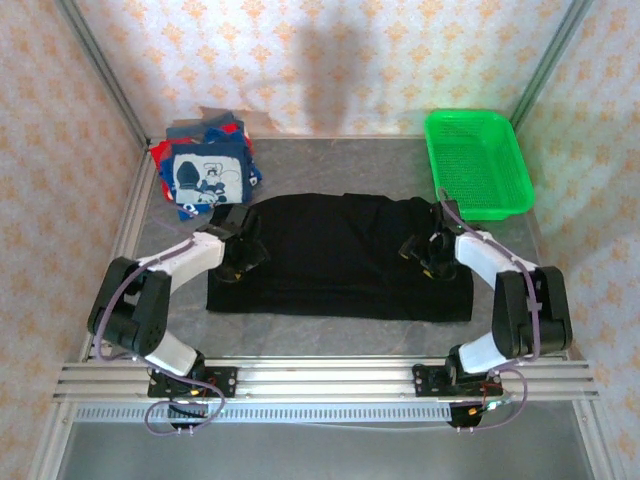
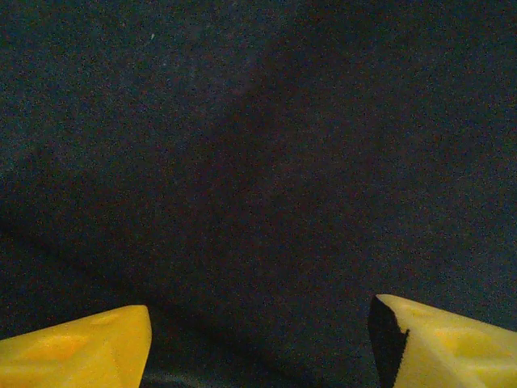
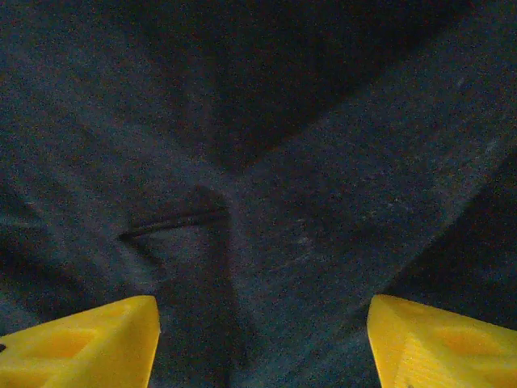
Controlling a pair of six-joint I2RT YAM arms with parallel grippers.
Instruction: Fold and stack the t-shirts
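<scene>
Left gripper (image 1: 243,256) is spread wide. In its wrist view the yellow fingertips (image 2: 89,349) sit well apart over dark cloth with nothing pinched. Right gripper (image 1: 428,254) is spread too. Its yellow tips (image 3: 85,343) sit apart above a creased fold of the same cloth. Both are low over the black t-shirt (image 1: 340,262), left one at the shirt's left edge, right one at its right edge; can't tell if the tips touch the cloth. The shirt lies flat-ish across the middle of the grey table (image 1: 340,165), lightly rumpled at the far right corner. Back left is a pile of folded shirts with the navy cartoon-print shirt (image 1: 205,180) on top and red cloth (image 1: 158,152) poking out underneath, just beside the black shirt's far-left corner. A green basket (image 1: 468,114) sits back right, close to the right arm. A metal rail (image 1: 320,376) runs along the near edge.
</scene>
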